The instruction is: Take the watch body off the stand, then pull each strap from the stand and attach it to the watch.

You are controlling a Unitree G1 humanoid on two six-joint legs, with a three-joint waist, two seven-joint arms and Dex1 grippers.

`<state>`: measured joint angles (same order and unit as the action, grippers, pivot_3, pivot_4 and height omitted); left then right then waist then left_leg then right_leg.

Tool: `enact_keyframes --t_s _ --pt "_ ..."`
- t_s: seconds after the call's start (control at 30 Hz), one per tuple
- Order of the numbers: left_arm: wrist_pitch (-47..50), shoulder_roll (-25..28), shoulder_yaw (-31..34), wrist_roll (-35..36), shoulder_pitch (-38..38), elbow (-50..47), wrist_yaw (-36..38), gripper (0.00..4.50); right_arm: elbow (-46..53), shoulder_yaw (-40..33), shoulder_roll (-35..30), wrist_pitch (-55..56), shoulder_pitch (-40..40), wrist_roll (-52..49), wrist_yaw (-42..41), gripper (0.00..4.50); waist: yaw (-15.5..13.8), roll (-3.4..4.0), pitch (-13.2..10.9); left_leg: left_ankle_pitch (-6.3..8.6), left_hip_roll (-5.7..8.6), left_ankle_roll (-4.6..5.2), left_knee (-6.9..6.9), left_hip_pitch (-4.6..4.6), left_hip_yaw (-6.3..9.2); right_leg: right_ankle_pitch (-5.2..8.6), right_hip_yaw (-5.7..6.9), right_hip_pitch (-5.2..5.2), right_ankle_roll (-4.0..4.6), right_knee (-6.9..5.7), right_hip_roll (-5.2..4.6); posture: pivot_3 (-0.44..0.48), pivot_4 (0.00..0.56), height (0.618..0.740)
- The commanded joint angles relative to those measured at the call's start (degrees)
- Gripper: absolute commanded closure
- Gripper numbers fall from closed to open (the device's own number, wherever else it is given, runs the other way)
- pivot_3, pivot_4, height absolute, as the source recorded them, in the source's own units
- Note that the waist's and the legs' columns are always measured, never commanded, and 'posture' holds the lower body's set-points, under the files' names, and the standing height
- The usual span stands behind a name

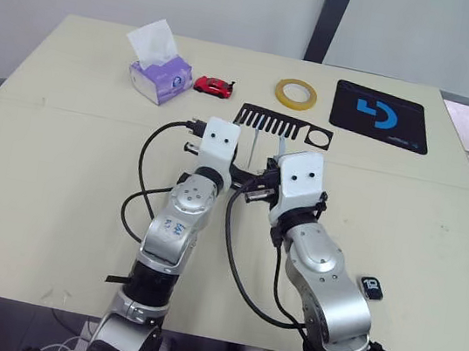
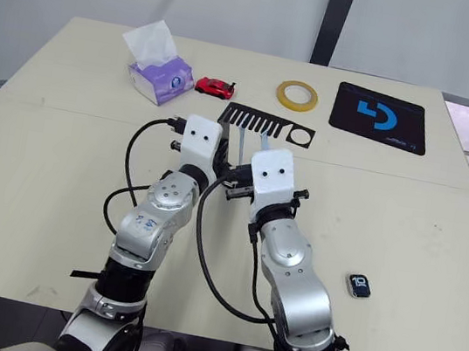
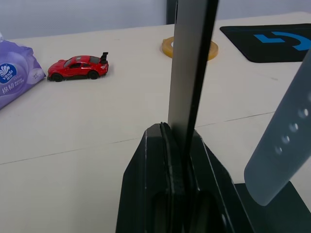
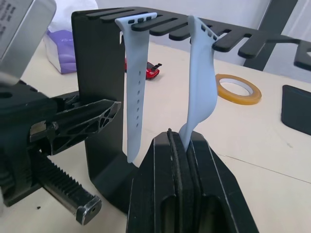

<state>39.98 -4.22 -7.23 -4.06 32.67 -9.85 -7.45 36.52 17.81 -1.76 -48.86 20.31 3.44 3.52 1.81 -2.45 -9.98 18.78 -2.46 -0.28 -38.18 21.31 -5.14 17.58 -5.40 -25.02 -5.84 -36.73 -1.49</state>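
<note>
While both arms reach in together at the middle of the bench [image 1: 60, 158], the stand [image 4: 97, 87] sits right in front of them, its slotted top plate spread out above the wrists. From that comb hang the two pale straps: the plain strap [image 4: 200, 82] droops from a slot further along, and its lower end is pinched between the clenched fingers of the right hand [image 4: 181, 141]. The strap with holes [image 4: 135, 92] hangs straight down just beside the upright, free at its tip. The left hand [image 3: 181, 141] is clamped tight on the edge of the stand's upright, gripping the thin black plate between its fingers; in the right wrist view that hand comes in from the side against the upright.

Off to the robot's right, near the front edge of the bench, the watch body [image 2: 359, 285] lies flat by itself, well apart from the stand. Along the far side sit a tissue pack [image 1: 159, 76], a red toy car [image 1: 213, 86], a roll of yellow tape [image 1: 295, 94] and a black mouse pad [image 1: 380, 116] with a blue logo.
</note>
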Motion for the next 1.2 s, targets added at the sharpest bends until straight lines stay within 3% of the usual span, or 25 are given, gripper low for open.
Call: enact_keyframes --t_s 0.03,0.4,0.63,0.73,0.83,0.9,1.0,1.2 --pt "-1.0 -1.2 0.0 -0.3 0.2 -0.8 -0.3 4.50 6.4 0.8 -1.2 -0.9 -1.8 -0.3 -2.3 4.47 -0.1 0.00 0.0 0.00 0.01 0.00 0.00 0.00 0.00 0.00 0.00 0.00 0.00 0.00 0.00 0.000 0.150 0.738" --pt "-1.2 -0.8 0.3 -0.2 0.3 -0.3 0.1 4.50 10.9 -0.7 -3.9 -1.8 -5.2 -1.9 -7.2 4.47 -0.1 0.00 0.0 0.09 0.01 0.16 0.00 -0.01 0.01 0.00 0.00 0.00 0.00 -0.02 0.01 0.000 0.150 0.738" --pt "-0.7 0.0 0.6 0.9 0.0 -0.9 2.5 4.50 13.0 -6.4 -7.0 -1.6 -6.3 -7.4 -13.8 4.47 -0.1 0.00 0.0 0.09 0.03 0.18 -0.01 -0.01 0.01 0.00 0.01 0.01 0.00 -0.02 0.01 0.000 0.150 0.738" --pt "0.5 0.3 1.6 2.7 -1.0 -2.7 4.7 3.51 13.3 -8.3 -8.3 -1.7 -6.3 -9.5 -16.0 4.50 0.0 0.00 0.0 0.09 0.02 0.18 0.00 -0.02 0.02 0.00 0.01 0.01 0.00 -0.03 0.02 0.000 0.150 0.738" --pt "2.5 1.5 2.0 4.0 -2.1 -5.2 7.1 1.88 13.2 -10.0 -9.4 -1.7 -6.3 -11.5 -17.8 4.50 0.0 0.00 0.0 0.09 0.02 0.18 0.00 -0.02 0.02 0.00 0.00 0.01 0.00 -0.02 0.02 0.000 0.150 0.738" --pt "4.5 2.9 2.6 5.0 -3.2 -7.8 8.8 1.29 13.0 -11.3 -10.8 -1.5 -6.1 -12.8 -19.5 4.50 0.1 0.00 0.0 0.09 0.02 0.18 -0.01 -0.02 0.02 0.00 0.01 0.01 0.00 -0.03 0.02 0.000 0.150 0.738" --pt "7.9 4.8 4.1 7.4 -4.8 -12.4 11.2 0.04 12.9 -13.5 -12.7 -1.3 -6.1 -15.3 -21.7 4.50 0.1 0.00 0.0 0.09 0.01 0.17 0.00 -0.03 0.02 0.00 -0.01 0.01 0.00 -0.05 0.02 0.000 0.150 0.738" --pt "13.4 11.1 9.9 16.0 -8.3 -22.1 19.7 0.04 11.3 -17.9 -18.5 1.0 -7.0 -21.8 -29.6 4.50 0.1 0.00 0.0 0.09 0.01 0.17 0.00 -0.04 0.03 0.00 0.01 0.02 0.01 -0.07 0.01 0.000 0.150 0.738"
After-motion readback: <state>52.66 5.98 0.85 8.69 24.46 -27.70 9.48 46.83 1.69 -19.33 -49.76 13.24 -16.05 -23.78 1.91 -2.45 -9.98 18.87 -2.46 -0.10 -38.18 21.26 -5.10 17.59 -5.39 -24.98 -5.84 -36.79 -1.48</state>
